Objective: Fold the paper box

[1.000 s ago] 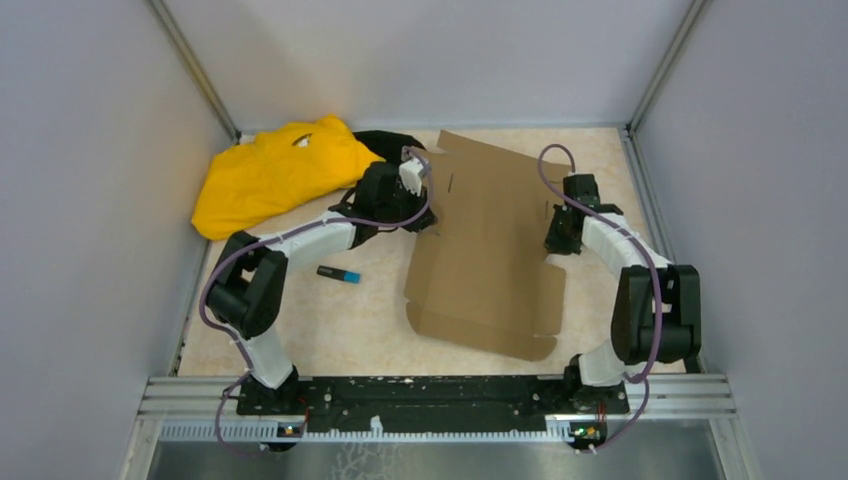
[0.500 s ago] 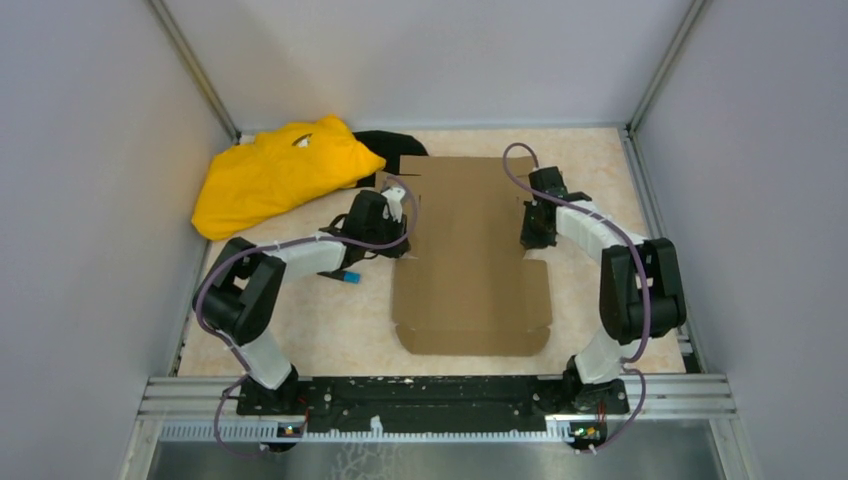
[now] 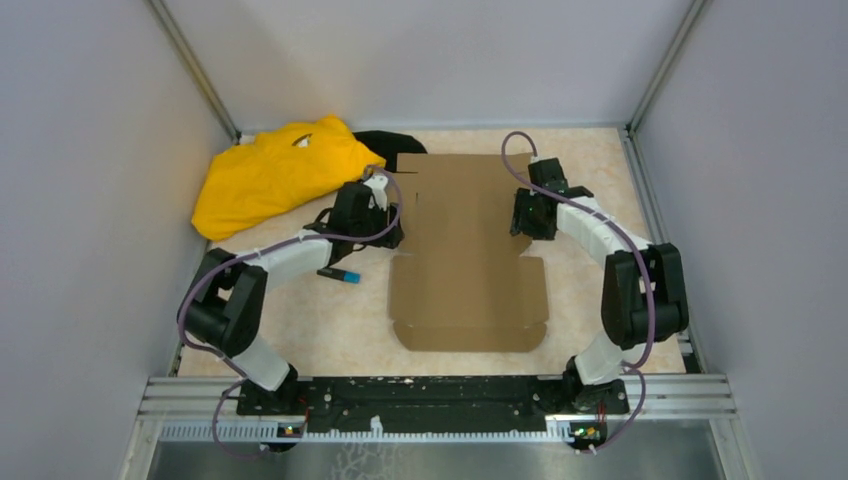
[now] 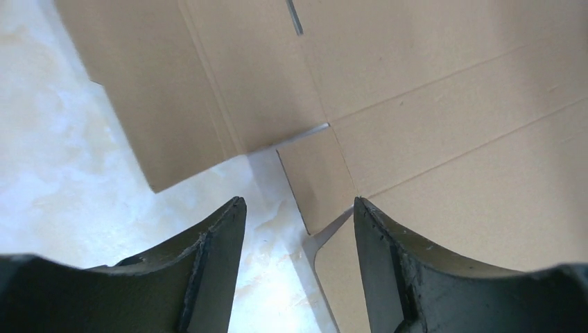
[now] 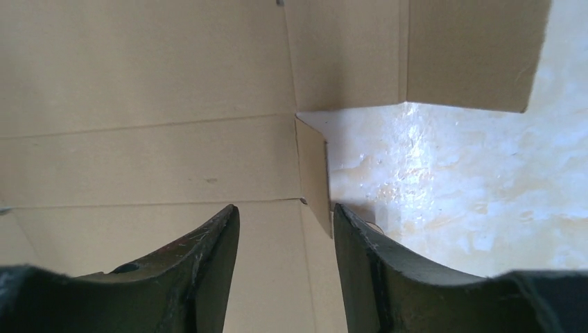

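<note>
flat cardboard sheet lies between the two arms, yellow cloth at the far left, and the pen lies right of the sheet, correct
Not quite: the pen lies left of the cardboard sheet, not right, as the top view shows. The rest stands.

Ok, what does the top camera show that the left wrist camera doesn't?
Only the top view shows the whole paper box lying flat, the left arm and right arm, the yellow cloth, the black cloth and a small pen-like thing. Only the left wrist view shows its crease lines and a slit up close, with the left fingers apart. Both show brown cardboard on the pale table.
</note>
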Robot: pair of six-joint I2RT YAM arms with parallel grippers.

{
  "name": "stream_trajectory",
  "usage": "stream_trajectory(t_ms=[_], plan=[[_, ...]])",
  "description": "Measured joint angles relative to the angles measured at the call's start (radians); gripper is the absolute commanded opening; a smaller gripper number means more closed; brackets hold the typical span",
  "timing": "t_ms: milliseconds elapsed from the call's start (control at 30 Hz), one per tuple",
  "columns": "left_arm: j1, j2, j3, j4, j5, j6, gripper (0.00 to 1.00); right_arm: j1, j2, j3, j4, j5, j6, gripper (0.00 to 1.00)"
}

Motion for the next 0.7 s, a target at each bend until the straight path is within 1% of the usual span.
stream_trajectory(t_ms=[33, 67, 100, 133, 200, 267, 367, 400, 500, 567, 633, 700], plan=[[0.005, -0.006, 0.005, -0.004, 0.000, -0.002, 0.65, 0.000, -0.010, 0.006, -0.003, 0.000, 0.000, 0.52], [0.011, -0.012, 0.014, -0.013, -0.003, -0.003, 0.68, 0.000, -0.022, 0.014, -0.004, 0.002, 0.000, 0.52], [0.016, -0.016, 0.023, -0.024, -0.006, -0.006, 0.86, -0.002, -0.036, 0.020, -0.004, 0.004, 0.000, 0.54], [0.023, -0.020, 0.037, -0.042, -0.012, -0.010, 0.96, -0.004, -0.049, 0.022, -0.002, 0.004, 0.000, 0.57], [0.030, -0.024, 0.054, -0.065, -0.025, -0.018, 0.99, -0.016, -0.072, 0.023, -0.002, 0.000, 0.000, 0.62], [0.038, -0.032, 0.058, -0.081, -0.035, -0.025, 0.99, -0.040, -0.087, 0.018, 0.003, -0.013, 0.002, 0.70], [0.051, -0.043, 0.057, -0.114, -0.046, -0.040, 0.99, -0.097, -0.096, -0.003, 0.010, -0.014, 0.008, 0.95], [0.054, -0.047, 0.057, -0.126, -0.053, -0.047, 0.99, -0.114, -0.097, -0.016, 0.011, -0.009, 0.005, 0.96], [0.057, -0.054, 0.057, -0.151, -0.072, -0.061, 0.99, -0.142, -0.098, -0.050, 0.002, 0.025, 0.008, 0.94], [0.058, -0.054, 0.057, -0.166, -0.080, -0.069, 0.99, -0.142, -0.098, -0.062, -0.003, 0.047, 0.009, 0.89], [0.060, -0.054, 0.057, -0.185, -0.085, -0.076, 0.98, -0.141, -0.098, -0.063, -0.006, 0.069, 0.009, 0.80], [0.060, -0.054, 0.057, -0.193, -0.092, -0.083, 0.93, -0.142, -0.098, -0.063, -0.005, 0.087, 0.010, 0.75]])
